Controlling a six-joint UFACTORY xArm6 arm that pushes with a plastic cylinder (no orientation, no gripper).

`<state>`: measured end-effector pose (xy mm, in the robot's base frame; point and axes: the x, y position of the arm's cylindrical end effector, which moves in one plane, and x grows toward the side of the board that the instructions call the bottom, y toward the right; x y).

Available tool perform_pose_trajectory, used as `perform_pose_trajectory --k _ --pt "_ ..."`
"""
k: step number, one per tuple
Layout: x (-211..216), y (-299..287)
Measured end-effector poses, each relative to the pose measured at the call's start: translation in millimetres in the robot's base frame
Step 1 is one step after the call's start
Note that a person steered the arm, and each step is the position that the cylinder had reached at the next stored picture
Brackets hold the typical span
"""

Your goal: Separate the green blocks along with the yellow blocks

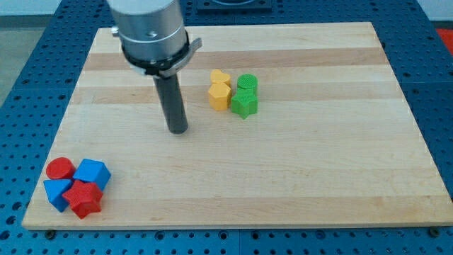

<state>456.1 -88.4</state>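
my tip (178,130) on smooth wooden board (297,177)

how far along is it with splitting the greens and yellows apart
Nothing looks done yet: the yellow heart block, yellow hexagon block, green round block and green star block sit packed in one cluster. In hand: my tip stands to that cluster's left, touching nothing. Left: pushing all four apart. The red and blue blocks at bottom left are not involved.
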Motion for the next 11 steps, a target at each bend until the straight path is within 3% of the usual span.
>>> perform_pose_trajectory --k 2,4,6,7,10,11 --pt "-13 95" --pt "-30 114" --pt "-93 111" --pt "-104 92" --pt "-79 48" --pt "-63 1"
